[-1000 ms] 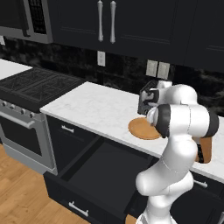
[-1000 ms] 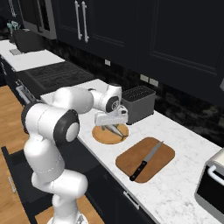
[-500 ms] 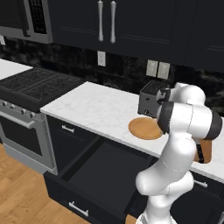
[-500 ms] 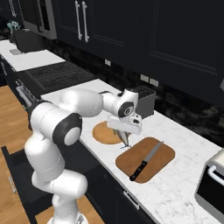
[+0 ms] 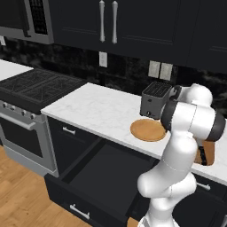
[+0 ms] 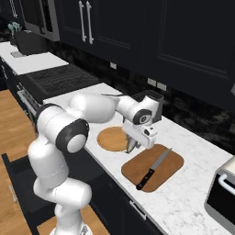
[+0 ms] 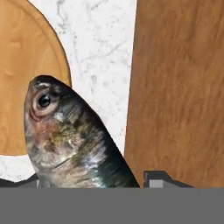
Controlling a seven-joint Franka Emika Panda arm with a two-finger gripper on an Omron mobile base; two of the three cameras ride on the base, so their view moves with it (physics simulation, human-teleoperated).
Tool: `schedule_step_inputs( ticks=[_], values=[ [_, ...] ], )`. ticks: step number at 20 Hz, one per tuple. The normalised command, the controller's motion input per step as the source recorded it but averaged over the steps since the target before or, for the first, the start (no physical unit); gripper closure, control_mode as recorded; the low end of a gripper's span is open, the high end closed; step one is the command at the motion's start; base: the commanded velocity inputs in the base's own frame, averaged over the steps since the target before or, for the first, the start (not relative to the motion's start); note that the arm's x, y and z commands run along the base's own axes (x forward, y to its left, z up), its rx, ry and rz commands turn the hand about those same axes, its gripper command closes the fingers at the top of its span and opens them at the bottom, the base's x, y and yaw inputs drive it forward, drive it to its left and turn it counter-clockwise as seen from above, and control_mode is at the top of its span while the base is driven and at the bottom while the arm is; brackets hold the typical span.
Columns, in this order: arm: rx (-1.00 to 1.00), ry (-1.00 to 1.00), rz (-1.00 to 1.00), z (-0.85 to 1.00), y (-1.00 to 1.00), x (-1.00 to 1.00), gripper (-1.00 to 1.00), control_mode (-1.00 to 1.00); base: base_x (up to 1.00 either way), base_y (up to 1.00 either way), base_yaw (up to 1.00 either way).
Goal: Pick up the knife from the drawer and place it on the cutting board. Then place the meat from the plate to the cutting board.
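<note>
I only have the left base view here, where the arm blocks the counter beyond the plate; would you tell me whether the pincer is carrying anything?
Observer: Yes, the pincer holds a fish, head pointing away from the hand.
Operator: Thank you. Where is it hanging?
Observer: Over the counter gap between the plate and the cutting board.
Operator: Is the knife placed?
Observer: Yes, the knife lies diagonally on the board.

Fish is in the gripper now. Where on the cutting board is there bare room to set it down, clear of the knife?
The knife lies diagonally across the cutting board. Bare wood remains at the near-left corner beside the plate, where the gripper hangs with the fish, and at the far-right corner. The middle strip is crowded.
</note>
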Motion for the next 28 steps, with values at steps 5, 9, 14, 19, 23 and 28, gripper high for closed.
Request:
schedule_step_inputs(
  ticks=[5,9,14,19,23,28],
  values=[
    [-0.02,-0.05,-0.5,0.0,-0.07,-0.65,1.0,-1.0,0.0,0.0,0.0],
    [-0.11,-0.09,-0.29,0.0,-0.02,-0.19,1.0,-1.0,0.0,0.0,0.0],
    [-0.19,-0.01,-0.05,0.0,-0.07,0.0,1.0,-1.0,0.0,0.0,0.0],
    [-0.22,0.0,0.02,0.0,-0.33,0.0,1.0,-1.0,0.0,0.0,0.0],
    [-0.07,0.0,0.0,0.0,-0.28,0.0,1.0,-1.0,0.0,0.0,0.0],
    [0.0,0.0,0.0,-0.04,-0.21,0.0,1.0,-1.0,0.0,0.0,0.0]
  ],
)
